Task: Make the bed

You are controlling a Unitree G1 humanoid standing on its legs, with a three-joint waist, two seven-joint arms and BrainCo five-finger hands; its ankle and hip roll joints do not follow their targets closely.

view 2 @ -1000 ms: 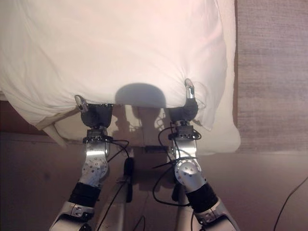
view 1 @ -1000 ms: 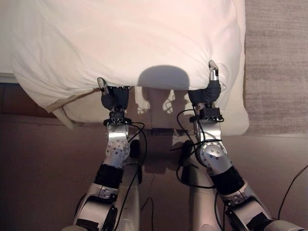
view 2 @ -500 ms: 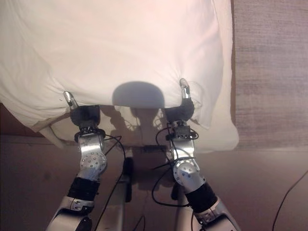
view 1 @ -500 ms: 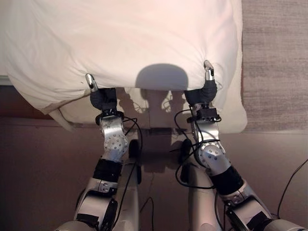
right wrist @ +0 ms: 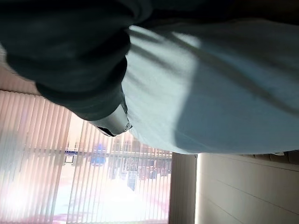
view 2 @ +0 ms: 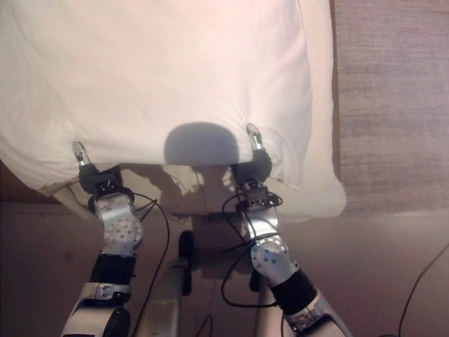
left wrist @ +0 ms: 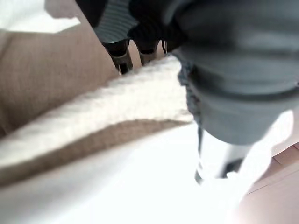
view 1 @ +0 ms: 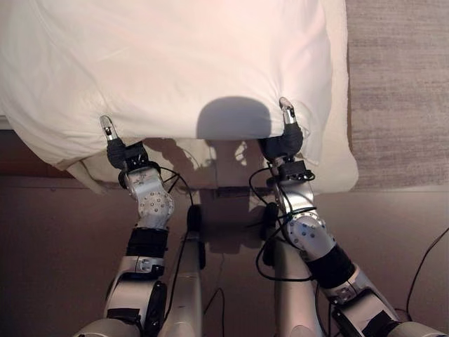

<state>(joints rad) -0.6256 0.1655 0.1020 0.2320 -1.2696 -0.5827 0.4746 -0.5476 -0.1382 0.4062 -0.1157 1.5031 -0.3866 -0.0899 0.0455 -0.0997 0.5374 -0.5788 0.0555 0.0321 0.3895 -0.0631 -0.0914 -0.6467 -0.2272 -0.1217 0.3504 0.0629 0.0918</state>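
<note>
- Brown floor (view 1: 56, 232) along the near side, smooth and unevenly lit.
- Grey woven carpet (view 1: 400, 84) on the far right, meeting the floor in a straight edge.
- Window with pale vertical blinds (right wrist: 70, 163), bright daylight coming through.
- Light panelled wall (right wrist: 243, 191) just beside the window.
- Warm, pinkish light over the whole room.
</note>
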